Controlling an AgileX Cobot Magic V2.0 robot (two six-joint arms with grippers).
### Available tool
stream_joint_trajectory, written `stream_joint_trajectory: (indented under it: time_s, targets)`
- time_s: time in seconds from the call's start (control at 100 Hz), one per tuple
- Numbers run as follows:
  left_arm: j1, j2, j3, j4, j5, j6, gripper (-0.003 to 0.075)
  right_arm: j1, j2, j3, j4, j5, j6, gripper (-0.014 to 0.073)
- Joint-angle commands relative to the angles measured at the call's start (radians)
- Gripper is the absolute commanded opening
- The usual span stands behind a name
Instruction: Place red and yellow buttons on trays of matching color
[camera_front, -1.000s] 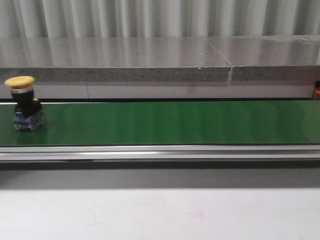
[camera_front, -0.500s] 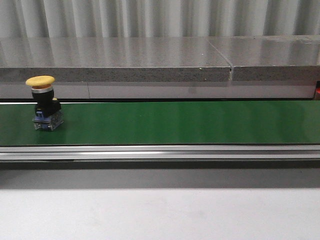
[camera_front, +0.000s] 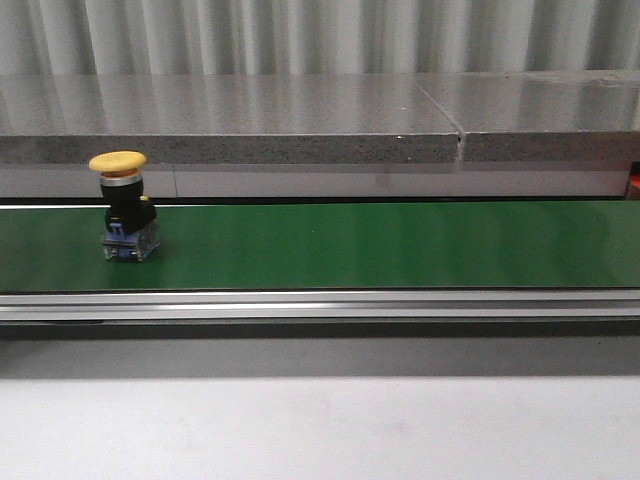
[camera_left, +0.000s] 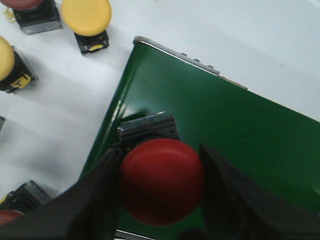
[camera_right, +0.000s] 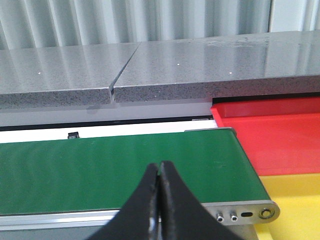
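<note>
A yellow button (camera_front: 120, 205) on a black and clear base stands upright on the green belt (camera_front: 380, 245), at its left part. In the left wrist view my left gripper (camera_left: 160, 185) is shut on a red button (camera_left: 161, 180), both fingers against its cap, over the end of the belt (camera_left: 240, 130). My right gripper (camera_right: 159, 167) is shut and empty above the belt's other end (camera_right: 100, 170). A red tray (camera_right: 280, 135) and a yellow tray (camera_right: 295, 200) lie beside that end. Neither gripper shows in the front view.
Several spare buttons lie on the white table beside the belt's end: two yellow ones (camera_left: 86, 15) (camera_left: 5, 60) and two red ones (camera_left: 22, 4). A grey stone ledge (camera_front: 300, 110) runs behind the belt. The belt's metal rail (camera_front: 320, 305) runs along its front.
The yellow button has travelled to the right along the belt, still upright. Nothing else in the front view has moved.
</note>
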Motion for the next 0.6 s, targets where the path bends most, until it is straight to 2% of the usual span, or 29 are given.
stream_joint_trajectory:
  time_s: [0.0, 0.23, 0.3, 0.37, 0.49, 0.54, 0.59]
  targets:
    - [-0.012, -0.013, -0.025, -0.016, -0.025, 0.005, 0.0153, 0.0, -0.015, -0.019, -0.01, -0.079, 0.0, -0.0067]
    - [-0.013, 0.046, -0.025, -0.012, 0.018, 0.005, 0.0155, 0.0, -0.015, -0.019, -0.01, -0.079, 0.0, -0.0067]
    - [-0.013, 0.046, -0.025, -0.012, 0.016, 0.01, 0.0179, 0.0, -0.015, -0.019, -0.01, -0.079, 0.0, -0.0067]
    - [-0.013, 0.046, -0.027, -0.018, 0.016, 0.02, 0.0257, 0.0, -0.015, -0.019, -0.01, -0.079, 0.0, -0.0067]
    - [-0.013, 0.04, -0.027, -0.027, 0.018, 0.046, 0.0469, 0.0, -0.015, -0.019, -0.01, -0.079, 0.0, -0.0067]
    - [-0.013, 0.03, -0.027, -0.029, 0.014, 0.048, 0.053, 0.0, -0.015, -0.019, -0.01, -0.079, 0.0, -0.0067]
    - [-0.02, 0.015, -0.027, -0.029, 0.003, 0.062, 0.0554, 0.0, -0.015, -0.019, -0.01, -0.079, 0.0, -0.0067]
